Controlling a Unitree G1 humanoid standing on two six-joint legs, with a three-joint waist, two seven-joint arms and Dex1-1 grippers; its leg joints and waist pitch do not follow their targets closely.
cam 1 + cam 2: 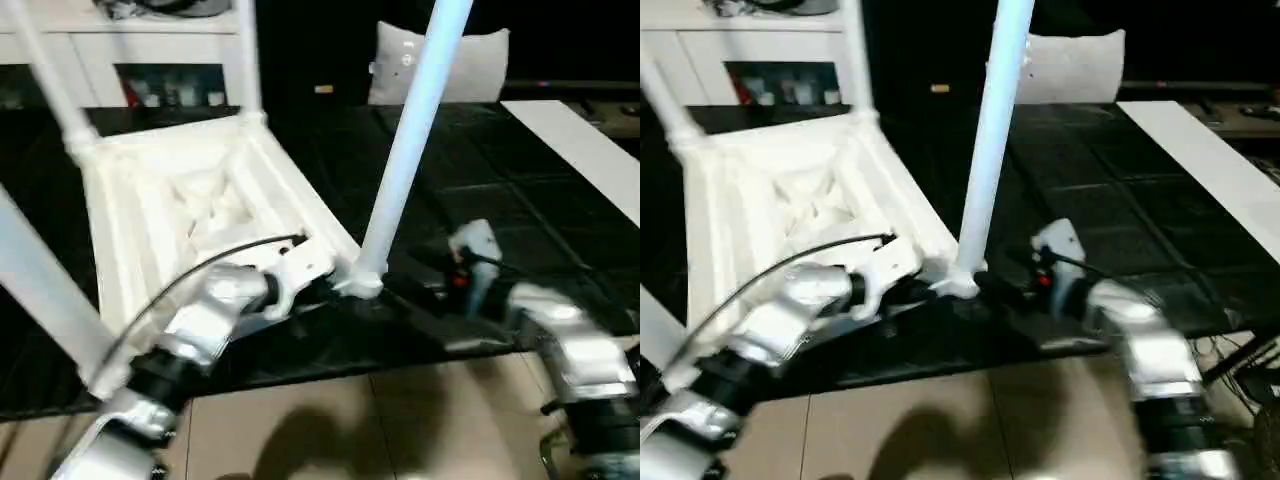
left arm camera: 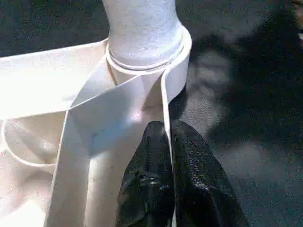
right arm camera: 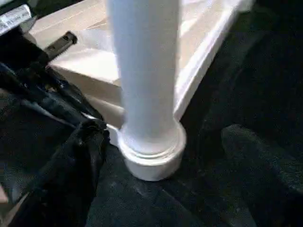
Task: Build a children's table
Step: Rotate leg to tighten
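The white children's table lies upside down on the black mat, its ribbed top (image 1: 200, 200) facing up. Several legs stand in the corner sockets. The nearest leg (image 1: 410, 150) rises from the front right socket (image 1: 358, 283). My left gripper (image 1: 310, 285) is shut on the thin rim of the top right beside that socket; its fingers (image 2: 165, 156) pinch the rim wall. My right gripper (image 3: 173, 156) is open at the foot of the same leg (image 3: 147, 85), with one finger on each side and a gap between both fingers and the leg.
A white cabinet with glass doors (image 1: 150, 60) stands at the back left, and a pale grey cushion (image 1: 470, 65) behind the table. A white board (image 1: 590, 150) lies at the right. The tan tiled floor (image 1: 350, 420) starts at the mat's near edge.
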